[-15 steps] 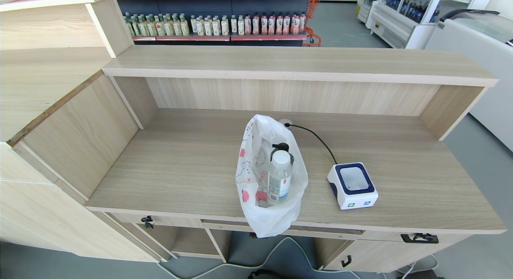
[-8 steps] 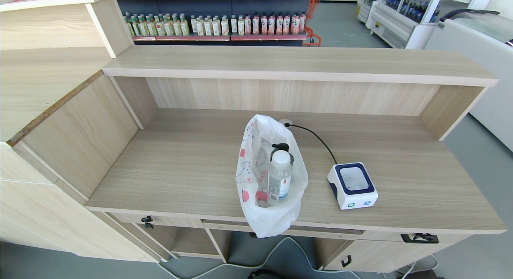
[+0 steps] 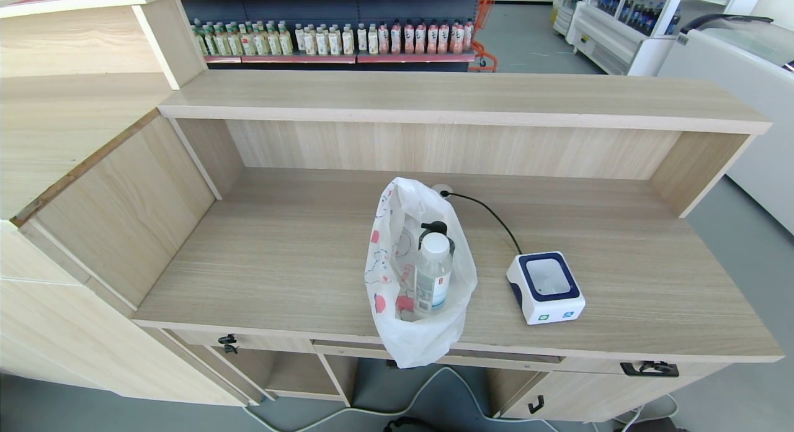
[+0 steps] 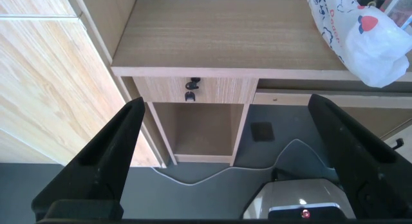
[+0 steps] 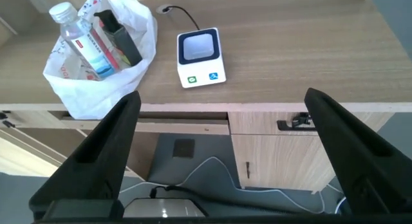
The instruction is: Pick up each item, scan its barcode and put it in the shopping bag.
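I saw the wooden counter (image 3: 279, 252). In front of it the left gripper (image 4: 226, 103) and right gripper (image 5: 223, 98) both hung spread wide, holding nothing. The white shopping bag (image 3: 397, 339) sat at the counter's front edge, with the barcode scanner (image 3: 545, 287) near its right. Inside the bag stood a water bottle (image 3: 432, 272), with a black pump top (image 3: 434, 228) behind it.

The head camera looks forward and down from high above the wooden counter (image 3: 279, 258). The shopping bag (image 3: 403, 339) sits low in the centre of its frame, the scanner (image 3: 545, 287) to the right of it, and store shelves far off along the top. Both wrist cameras hang back in front of the counter's near edge, facing forward and down. Each looks between its own wide-spread fingers: left gripper (image 4: 225, 105), right gripper (image 5: 222, 98). All three views share the bag; the head and right wrist views also share the scanner.
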Tool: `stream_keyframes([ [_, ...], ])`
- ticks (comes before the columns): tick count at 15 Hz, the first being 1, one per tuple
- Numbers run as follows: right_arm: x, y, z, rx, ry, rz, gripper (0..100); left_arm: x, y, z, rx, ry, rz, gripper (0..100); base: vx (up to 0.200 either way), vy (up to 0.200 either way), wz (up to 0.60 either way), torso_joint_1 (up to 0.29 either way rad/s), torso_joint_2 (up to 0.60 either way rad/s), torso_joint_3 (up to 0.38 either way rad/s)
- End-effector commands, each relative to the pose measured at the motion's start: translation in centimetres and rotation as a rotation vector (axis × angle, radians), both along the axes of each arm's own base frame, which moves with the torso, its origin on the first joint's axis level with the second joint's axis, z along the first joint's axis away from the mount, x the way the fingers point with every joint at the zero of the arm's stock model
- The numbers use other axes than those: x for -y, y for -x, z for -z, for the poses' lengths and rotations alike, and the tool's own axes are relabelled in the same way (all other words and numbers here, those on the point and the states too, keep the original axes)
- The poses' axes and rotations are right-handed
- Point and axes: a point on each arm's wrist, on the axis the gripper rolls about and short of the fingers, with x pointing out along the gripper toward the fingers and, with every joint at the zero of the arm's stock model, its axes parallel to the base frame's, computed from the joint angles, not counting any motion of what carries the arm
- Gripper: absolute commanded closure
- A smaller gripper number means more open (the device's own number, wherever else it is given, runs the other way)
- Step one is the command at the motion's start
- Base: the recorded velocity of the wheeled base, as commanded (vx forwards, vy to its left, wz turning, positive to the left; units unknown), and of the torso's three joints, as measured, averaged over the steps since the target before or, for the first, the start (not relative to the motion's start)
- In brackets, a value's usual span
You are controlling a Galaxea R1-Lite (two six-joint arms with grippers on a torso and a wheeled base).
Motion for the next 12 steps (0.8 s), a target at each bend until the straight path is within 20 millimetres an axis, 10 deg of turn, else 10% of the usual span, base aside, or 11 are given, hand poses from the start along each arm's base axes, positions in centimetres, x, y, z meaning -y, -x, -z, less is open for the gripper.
stream_keyframes([
  [1, 0.0, -0.03, -0.02, -0.003, 0.004, 0.001, 0, 0.0, 0.0, 0.0, 0.0, 0.0, 0.0, 0, 0.0, 0.0, 0.0, 0.0, 0.0, 0.0],
  [12, 0.03, -0.04, 0.0, -0.004, 0.009, 0.012, 0, 0.0, 0.0, 0.0, 0.0, 0.0, 0.0, 0, 0.0, 0.0, 0.0, 0.0, 0.0, 0.0],
])
